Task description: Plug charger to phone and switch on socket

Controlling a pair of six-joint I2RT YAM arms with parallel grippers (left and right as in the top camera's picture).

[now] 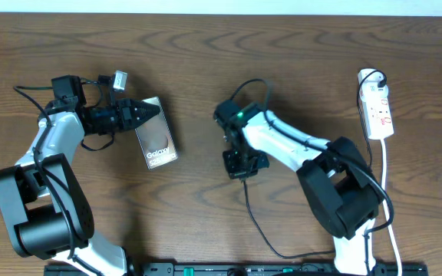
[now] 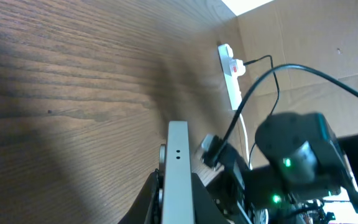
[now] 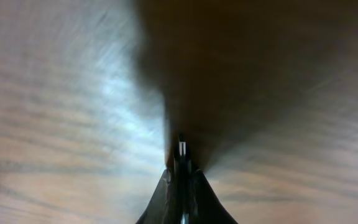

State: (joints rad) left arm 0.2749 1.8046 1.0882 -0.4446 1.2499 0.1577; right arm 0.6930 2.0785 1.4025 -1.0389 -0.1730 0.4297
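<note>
The phone (image 1: 159,142) is light tan with white "Galaxy" lettering and lies slanted left of centre. My left gripper (image 1: 148,113) is shut on its upper edge. In the left wrist view the phone (image 2: 178,155) stands edge-on as a grey slab between the jaws of the left gripper (image 2: 178,180). My right gripper (image 1: 239,170) points down at the table to the right of the phone, apart from it, shut on the charger plug tip (image 3: 181,148). The charger cable (image 1: 253,218) trails toward the front edge. The white socket (image 1: 379,107) lies at the far right.
The right arm's base (image 1: 306,269) sits in front of the socket. A black rail (image 1: 244,270) runs along the front edge. In the left wrist view the socket (image 2: 230,78) lies by a cardboard wall (image 2: 309,37), and its white cord (image 1: 386,176) runs forward.
</note>
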